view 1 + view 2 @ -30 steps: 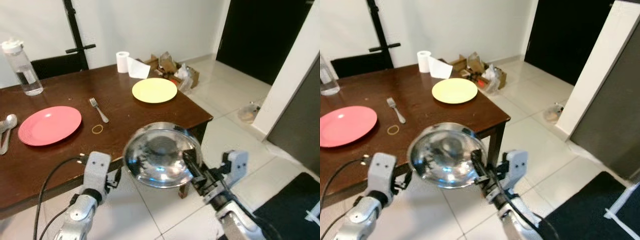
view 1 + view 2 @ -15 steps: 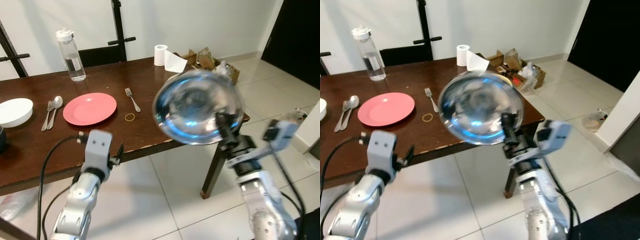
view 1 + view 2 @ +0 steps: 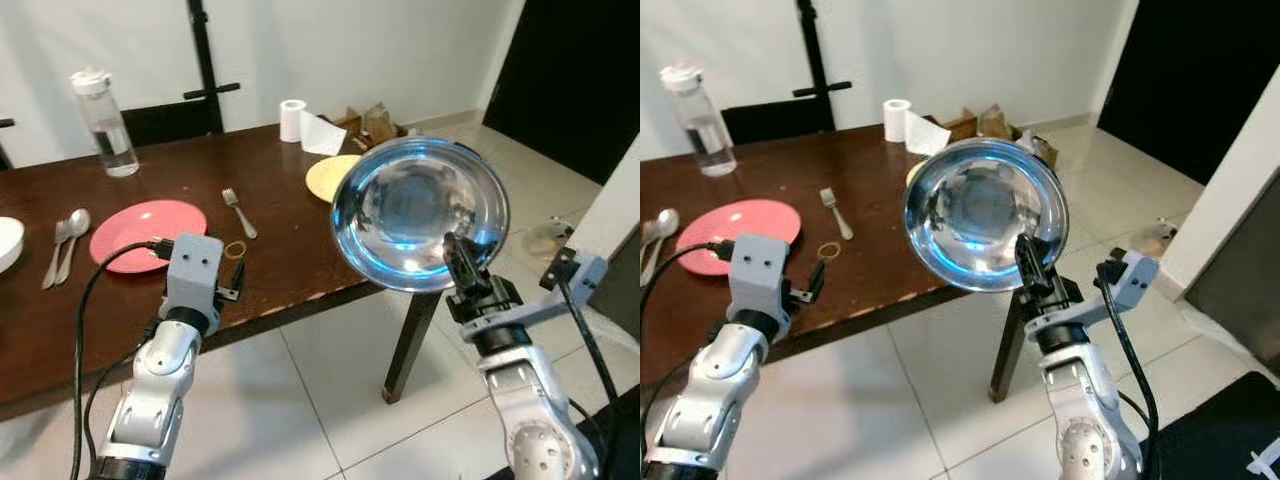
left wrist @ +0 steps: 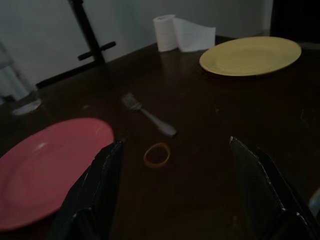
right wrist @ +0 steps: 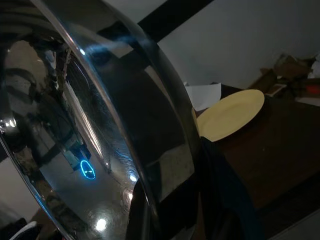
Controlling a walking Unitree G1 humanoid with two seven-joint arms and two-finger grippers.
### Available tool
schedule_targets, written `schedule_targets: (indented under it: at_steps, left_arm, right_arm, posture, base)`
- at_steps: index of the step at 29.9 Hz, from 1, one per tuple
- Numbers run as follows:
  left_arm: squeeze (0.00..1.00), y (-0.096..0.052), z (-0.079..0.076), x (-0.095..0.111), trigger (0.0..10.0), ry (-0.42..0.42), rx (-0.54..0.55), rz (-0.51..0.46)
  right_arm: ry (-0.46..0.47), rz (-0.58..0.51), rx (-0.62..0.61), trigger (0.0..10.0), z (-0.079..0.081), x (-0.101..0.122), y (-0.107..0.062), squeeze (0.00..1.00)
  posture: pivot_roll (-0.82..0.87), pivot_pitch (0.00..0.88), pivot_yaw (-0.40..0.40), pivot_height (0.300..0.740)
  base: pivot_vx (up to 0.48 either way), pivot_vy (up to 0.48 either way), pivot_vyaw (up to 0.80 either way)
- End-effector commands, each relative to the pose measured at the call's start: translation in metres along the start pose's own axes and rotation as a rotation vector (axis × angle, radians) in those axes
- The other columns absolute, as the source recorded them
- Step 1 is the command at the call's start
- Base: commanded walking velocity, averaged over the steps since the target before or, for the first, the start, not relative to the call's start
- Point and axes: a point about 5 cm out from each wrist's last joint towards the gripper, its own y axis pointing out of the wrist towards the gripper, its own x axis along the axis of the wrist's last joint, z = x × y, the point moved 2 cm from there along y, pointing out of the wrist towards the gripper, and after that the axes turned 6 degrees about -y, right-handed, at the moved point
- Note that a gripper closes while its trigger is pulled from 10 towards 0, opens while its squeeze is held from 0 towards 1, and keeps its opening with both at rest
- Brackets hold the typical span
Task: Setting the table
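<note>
1. Currently held aloft beside the surface (image 3: 290, 250): steel bowl (image 3: 420, 212), rim pinched by right claw (image 3: 462, 268), tilted steeply.
2. Likely to slip, or clip the yellow plate (image 3: 330, 176).
3. Left claw (image 4: 172, 187) spread, empty, above the rubber band (image 4: 157, 154).

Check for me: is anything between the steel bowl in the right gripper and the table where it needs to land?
Nothing visible blocks it. The right gripper holds the steel bowl tilted, in the air off the table's near corner. The yellow plate lies just past it.
</note>
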Motion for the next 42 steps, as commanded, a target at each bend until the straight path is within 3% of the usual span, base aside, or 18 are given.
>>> schedule_targets:
  at_steps: [1,9,17,30,37,39,42]
  left_arm:
    - [0.0,-0.002,-0.001,-0.002,10.0,0.001,0.005,0.012]
    - [0.0,-0.003,0.0,-0.003,10.0,0.002,0.011,0.009]
    - [0.0,-0.003,0.0,-0.004,10.0,0.005,0.008,0.011]
    - [0.0,-0.003,0.0,-0.006,10.0,0.002,0.005,0.015]
    - [0.0,-0.003,-0.002,-0.009,10.0,-0.02,-0.016,0.044]
    - [0.0,-0.007,-0.012,-0.012,10.0,-0.037,-0.117,0.082]
    - [0.0,-0.01,-0.016,-0.013,10.0,-0.043,-0.168,0.089]
  right_arm:
    - [0.002,0.012,0.038,10.0,0.007,-0.001,-0.002,0.0]
    - [0.002,0.026,0.039,10.0,0.006,-0.005,-0.003,0.0]
    - [-0.021,0.042,0.032,10.0,0.004,-0.007,-0.003,0.0]
    - [-0.018,0.038,-0.004,10.0,-0.002,-0.006,-0.002,0.0]
    - [-0.149,0.015,-0.208,10.0,-0.033,0.003,-0.004,0.0]
    - [-0.215,0.023,-0.32,10.0,-0.053,0.007,-0.008,0.0]
    - [-0.224,0.033,-0.34,10.0,-0.057,0.007,-0.009,0.0]
  posture:
    - [0.02,0.079,0.079,0.74]
    - [0.03,0.08,0.078,0.74]
    - [0.03,0.078,0.081,0.74]
    - [0.03,0.078,0.08,0.74]
    - [0.03,0.08,0.081,0.74]
    - [0.02,0.082,0.084,0.74]
    - [0.02,0.082,0.084,0.74]
  base:
    - [0.48,0.0,0.0]
    - [0.48,0.0,0.0]
    - [0.48,0.0,0.7]
    - [0.48,0.0,0.0]
    - [0.343,0.0,0.0]
    - [0.0,0.0,0.0]
    - [0.0,0.0,0.0]
